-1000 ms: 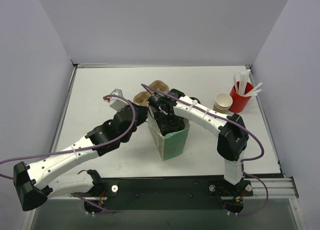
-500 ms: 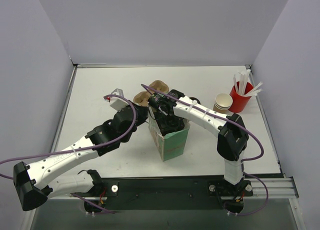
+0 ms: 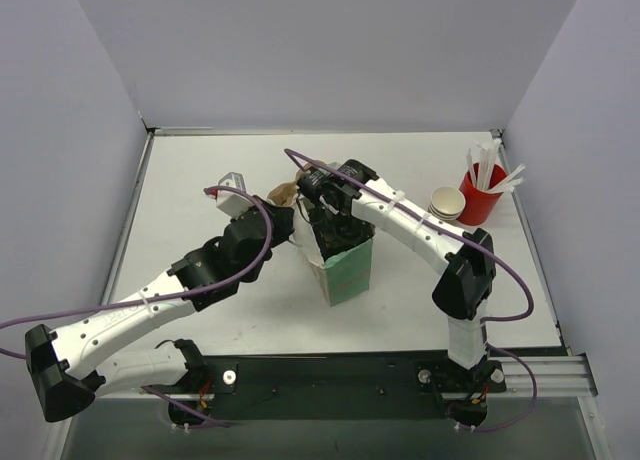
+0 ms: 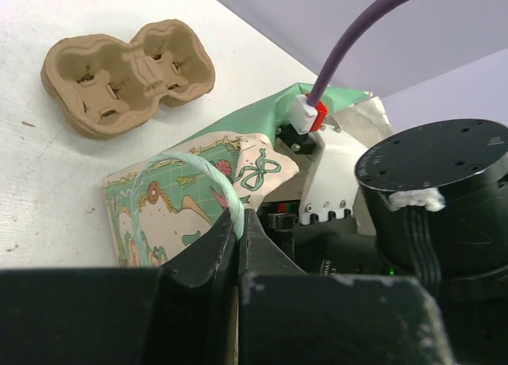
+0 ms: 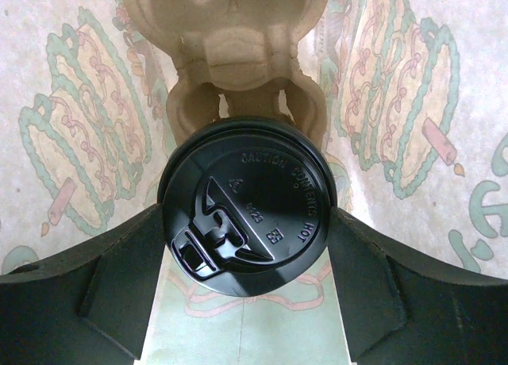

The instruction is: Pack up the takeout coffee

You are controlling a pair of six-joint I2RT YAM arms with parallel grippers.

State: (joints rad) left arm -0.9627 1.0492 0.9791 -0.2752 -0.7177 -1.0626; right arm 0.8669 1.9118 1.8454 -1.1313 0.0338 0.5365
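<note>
Inside the green bag [image 3: 350,272], the right claw [image 5: 248,230] clasps the lidded takeout coffee [image 5: 262,182], not yet released. The left claw [image 4: 238,222] is clamped on the bag's string handle [image 4: 182,156].

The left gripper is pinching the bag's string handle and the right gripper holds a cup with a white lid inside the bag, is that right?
No. The lid is black, not white; the right wrist view shows it. Otherwise yes: the left gripper pinches the string handle of the bag and the right gripper holds the cup inside it.
</note>
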